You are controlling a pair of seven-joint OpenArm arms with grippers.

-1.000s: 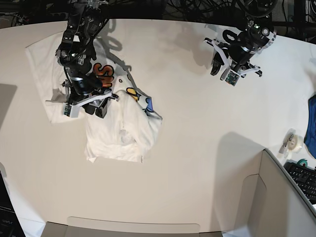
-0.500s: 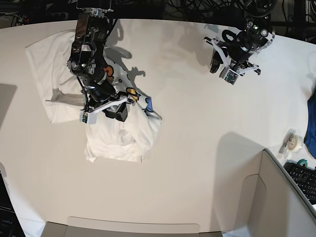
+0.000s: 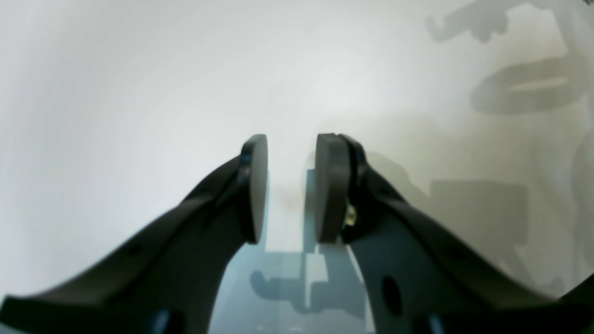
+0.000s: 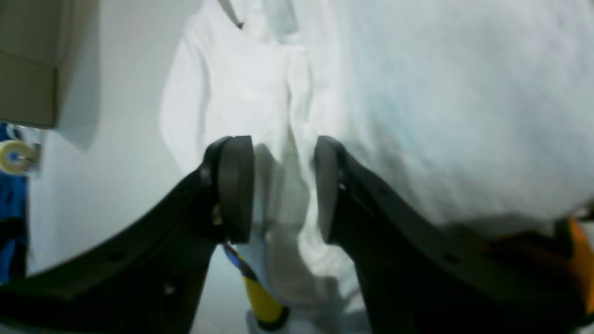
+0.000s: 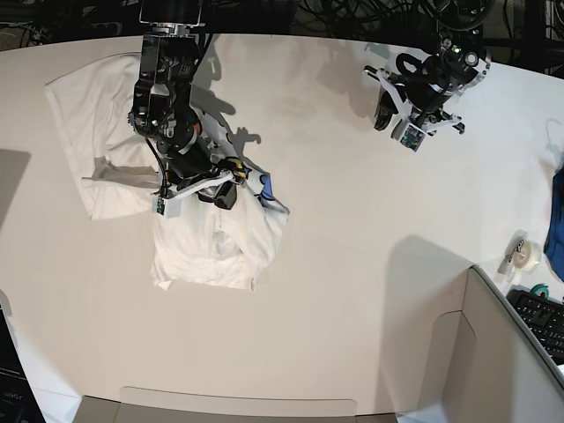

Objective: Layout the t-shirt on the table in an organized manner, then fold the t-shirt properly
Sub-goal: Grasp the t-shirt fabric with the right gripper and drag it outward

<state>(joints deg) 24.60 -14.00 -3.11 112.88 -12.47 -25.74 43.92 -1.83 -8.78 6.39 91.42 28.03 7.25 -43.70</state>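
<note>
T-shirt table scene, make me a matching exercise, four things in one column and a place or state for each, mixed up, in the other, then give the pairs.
Things:
1. t-shirt
2. left gripper
3. right gripper
4. tape roll

Places or states:
A. above bare table, nothing between its pads
B. crumpled, partly folded over itself, not yet flat
C. near the table's edge, beside the grey box
D. low over white cloth, a fold between its pads

Pairs: 1-B, 2-A, 3-D, 4-C

parted end effector above table
</note>
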